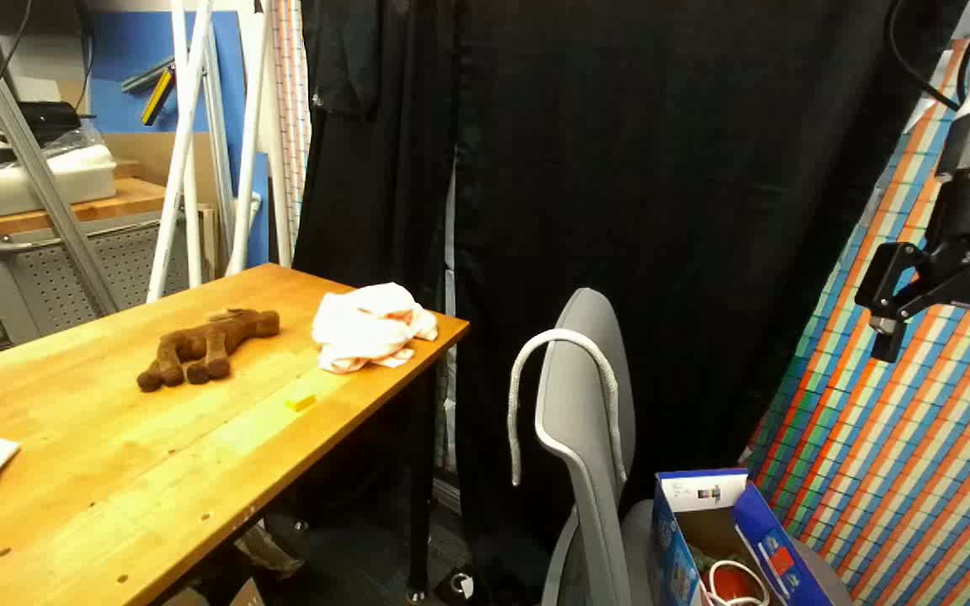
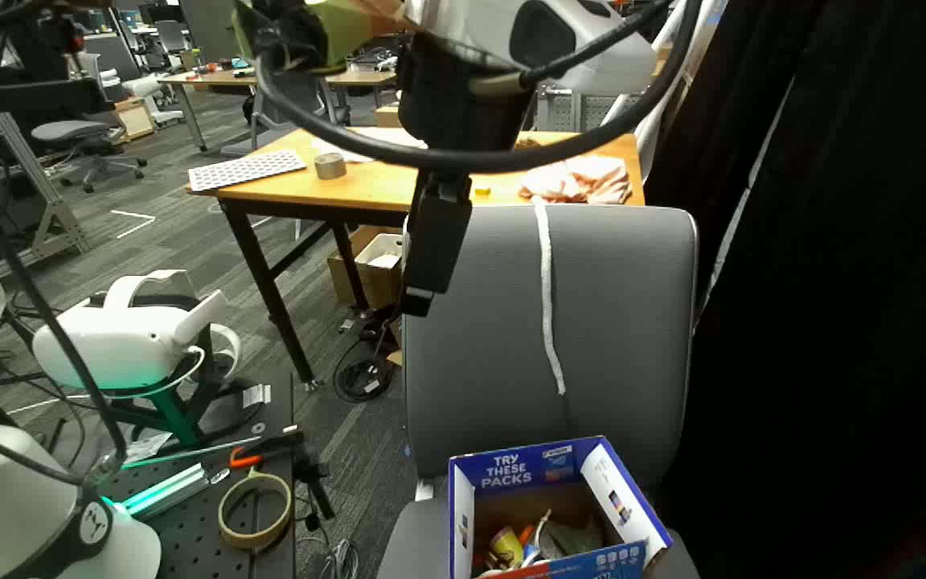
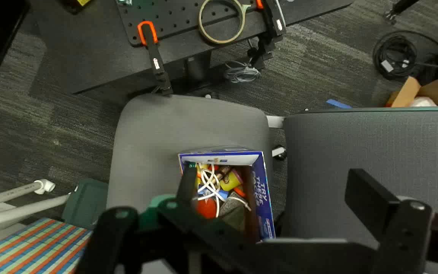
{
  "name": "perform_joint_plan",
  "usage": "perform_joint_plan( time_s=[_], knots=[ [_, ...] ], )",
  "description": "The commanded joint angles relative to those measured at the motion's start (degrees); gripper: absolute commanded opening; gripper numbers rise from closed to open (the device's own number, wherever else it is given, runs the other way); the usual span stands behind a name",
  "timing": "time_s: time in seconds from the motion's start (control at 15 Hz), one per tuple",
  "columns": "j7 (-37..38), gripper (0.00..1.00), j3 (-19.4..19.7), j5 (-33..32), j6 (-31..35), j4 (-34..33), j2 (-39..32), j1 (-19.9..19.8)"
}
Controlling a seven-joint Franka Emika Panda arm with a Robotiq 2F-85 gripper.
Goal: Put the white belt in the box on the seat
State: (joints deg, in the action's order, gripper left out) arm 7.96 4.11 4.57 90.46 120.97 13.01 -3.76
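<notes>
White belt point(image 2: 546, 289): draped over the chair back point(image 2: 624, 322); I judge it light, pliant, best pinched at its top bend. My gripper point(image 1: 943, 360): jaws wide, nothing between, in front of the chair back.

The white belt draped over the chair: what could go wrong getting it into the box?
The white belt hangs over the chair back with both ends free, so a nudge from the pincer might slide it off. The box already holds jumbled items, so one end could be left dangling outside.
</notes>
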Motion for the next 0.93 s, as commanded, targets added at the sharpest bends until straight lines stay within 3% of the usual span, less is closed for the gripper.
perform_joint_plan(
  time_s=[0.0,0.47,0.87],
  knots=[
    [-0.1,1.00,-0.2,0.0,-0.1,-0.3,0.0,-0.3],
    [-0.2,1.00,-0.6,-0.9,0.0,-2.7,-1.7,-0.1],
    [-4.7,1.00,-6.5,-10.0,-1.8,-17.9,-13.8,4.9]
  ],
)
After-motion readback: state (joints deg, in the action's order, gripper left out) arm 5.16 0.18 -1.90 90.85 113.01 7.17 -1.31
